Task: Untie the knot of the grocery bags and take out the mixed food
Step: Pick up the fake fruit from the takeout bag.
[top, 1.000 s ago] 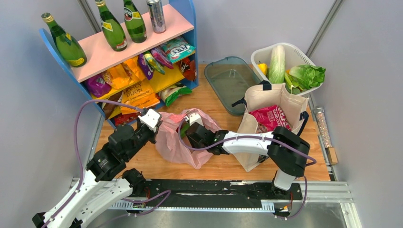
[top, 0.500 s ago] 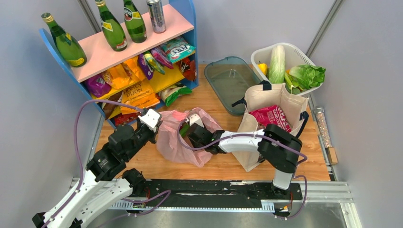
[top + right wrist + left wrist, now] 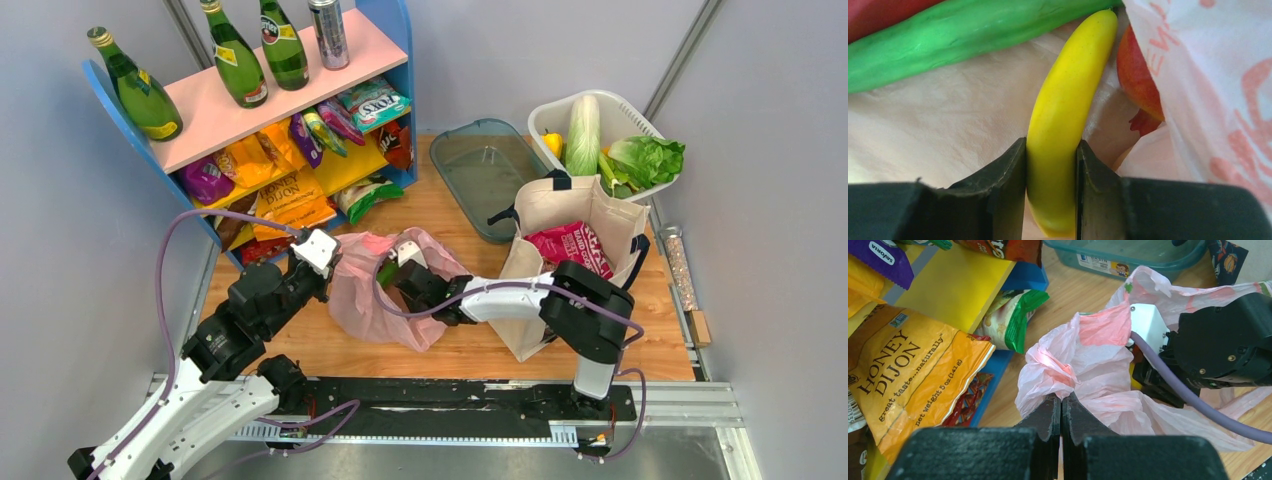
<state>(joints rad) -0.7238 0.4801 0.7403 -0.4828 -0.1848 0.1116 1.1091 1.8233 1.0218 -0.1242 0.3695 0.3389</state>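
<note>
Right gripper (image 3: pixel 1050 150) clamping banana (image 3: pixel 1068 90), inside pink bag (image 3: pixel 365 295), hidden from overhead view

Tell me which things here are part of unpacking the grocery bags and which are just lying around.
Part of the job: pink plastic bag, banana, cucumber, red fruit, canvas tote, magenta crisp packet.
Lying about: green bottles, metal can, shelf, Honey Dijon packet.
</note>
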